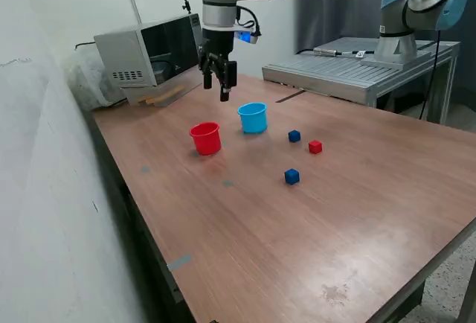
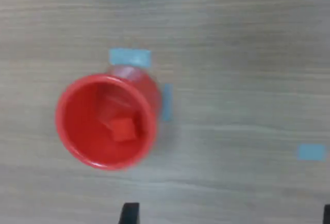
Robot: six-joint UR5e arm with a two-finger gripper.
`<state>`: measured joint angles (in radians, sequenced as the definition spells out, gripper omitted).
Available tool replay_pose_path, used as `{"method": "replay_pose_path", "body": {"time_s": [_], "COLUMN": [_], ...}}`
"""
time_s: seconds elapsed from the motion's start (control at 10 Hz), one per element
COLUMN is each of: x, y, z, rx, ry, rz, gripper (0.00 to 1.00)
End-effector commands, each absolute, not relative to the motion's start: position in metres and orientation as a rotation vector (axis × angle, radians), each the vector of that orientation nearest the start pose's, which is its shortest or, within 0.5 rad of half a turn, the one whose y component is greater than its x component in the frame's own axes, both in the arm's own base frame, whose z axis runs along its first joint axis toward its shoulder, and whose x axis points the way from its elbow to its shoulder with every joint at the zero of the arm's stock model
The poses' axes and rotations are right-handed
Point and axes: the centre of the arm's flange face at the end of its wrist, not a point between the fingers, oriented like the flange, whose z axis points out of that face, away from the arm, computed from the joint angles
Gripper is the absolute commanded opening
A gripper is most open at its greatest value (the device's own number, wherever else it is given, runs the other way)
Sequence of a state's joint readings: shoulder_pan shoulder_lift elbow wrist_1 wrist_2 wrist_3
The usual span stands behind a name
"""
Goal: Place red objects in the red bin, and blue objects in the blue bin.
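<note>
The red cup stands on the wooden table, and the light blue cup stands just to the exterior view's right of it. In the wrist view the red cup is seen from above with one red cube lying inside it. A second red cube and two dark blue cubes lie on the table to the right of the cups. My gripper hangs well above the table behind the two cups. It is open and empty, and its fingertips are spread wide.
A microwave sits at the back left corner. A second robot arm stands on a metal bench behind the table. Small blue tape marks are stuck on the tabletop around the red cup. A white wall runs along the left.
</note>
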<state>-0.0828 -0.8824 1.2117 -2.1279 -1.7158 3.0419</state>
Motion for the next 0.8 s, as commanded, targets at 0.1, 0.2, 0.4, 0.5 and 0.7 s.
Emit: {"method": "replay_pose_path", "body": {"time_s": [0.1, 0.2, 0.4, 0.5, 0.7], "x": [-0.704, -0.689, -0.674, -0.667, -0.645], "y": [-0.152, -0.161, -0.199, -0.218, -0.26], "z": [0.276, 0.251, 0.223, 0.204, 0.191], "rx": [-2.306, -2.289, -2.333, -2.36, -2.427], "ry": [2.106, 2.096, 2.09, 2.063, 1.992], "rz": [0.296, 0.244, 0.19, 0.136, 0.116], "gripper": [1.0, 1.0, 1.0, 1.0, 1.0]}}
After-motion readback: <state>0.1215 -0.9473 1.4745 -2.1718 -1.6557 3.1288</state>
